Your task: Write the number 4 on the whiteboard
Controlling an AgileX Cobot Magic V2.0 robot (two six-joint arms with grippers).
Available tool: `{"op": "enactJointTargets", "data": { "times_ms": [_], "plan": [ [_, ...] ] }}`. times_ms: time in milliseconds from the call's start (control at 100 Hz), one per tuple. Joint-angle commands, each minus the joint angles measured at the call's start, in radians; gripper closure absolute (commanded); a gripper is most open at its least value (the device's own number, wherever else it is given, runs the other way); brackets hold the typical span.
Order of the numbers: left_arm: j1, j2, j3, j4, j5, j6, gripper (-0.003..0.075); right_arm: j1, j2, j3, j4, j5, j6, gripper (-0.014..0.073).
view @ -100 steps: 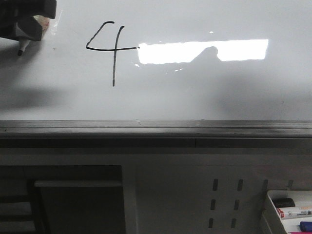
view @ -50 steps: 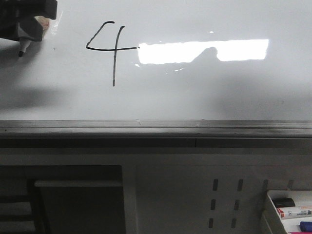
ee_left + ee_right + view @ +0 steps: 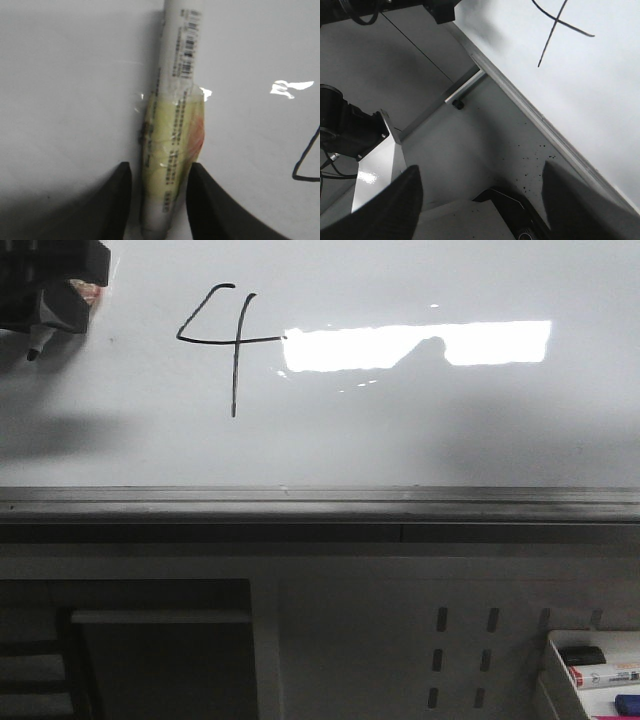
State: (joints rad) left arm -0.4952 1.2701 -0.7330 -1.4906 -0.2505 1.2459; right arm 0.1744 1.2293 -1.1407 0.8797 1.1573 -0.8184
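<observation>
The number 4 [image 3: 225, 340] is drawn in thin black line on the whiteboard [image 3: 420, 430], left of a bright glare. Part of it shows in the left wrist view [image 3: 307, 165] and its crossing strokes in the right wrist view [image 3: 555, 22]. My left gripper [image 3: 45, 295] is at the board's far upper left, shut on a white marker [image 3: 172, 125] wrapped in yellowish tape; the marker's black tip [image 3: 33, 352] points down, left of the 4. My right gripper [image 3: 480, 200] is open and empty, off the board below its rim.
The board's grey metal rim [image 3: 320, 502] runs across the front view. Below it is a grey perforated panel [image 3: 460, 650]. A white tray [image 3: 590, 670] with spare markers sits at the bottom right. A dark arm base [image 3: 345, 125] shows in the right wrist view.
My left gripper has moved slightly left and slightly down with the marker, whose tip still shows. The 4 is unchanged.
</observation>
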Motion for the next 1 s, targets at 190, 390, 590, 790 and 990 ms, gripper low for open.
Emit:
{"op": "enactJointTargets", "data": {
  "times_ms": [190, 390, 590, 790, 990],
  "plan": [
    [0.007, -0.022, -0.032, 0.009, 0.043, -0.008, 0.0247, -0.006, -0.029, -0.031, 0.057, -0.006, -0.002, 0.0141],
    [0.007, -0.078, -0.032, 0.065, 0.078, 0.000, 0.0244, -0.021, -0.036, -0.031, 0.048, -0.009, -0.002, 0.0141],
    [0.007, -0.234, -0.009, 0.117, 0.092, 0.002, 0.0244, -0.130, -0.087, -0.031, 0.048, -0.011, -0.002, 0.0142],
    [0.007, -0.428, 0.065, 0.182, 0.099, 0.002, 0.0285, -0.251, -0.185, -0.020, 0.048, -0.056, -0.004, 0.0270],
    [0.007, -0.640, 0.175, 0.209, 0.109, 0.002, 0.0547, -0.258, -0.365, 0.144, 0.119, -0.310, -0.109, 0.0620]
  ]
}}
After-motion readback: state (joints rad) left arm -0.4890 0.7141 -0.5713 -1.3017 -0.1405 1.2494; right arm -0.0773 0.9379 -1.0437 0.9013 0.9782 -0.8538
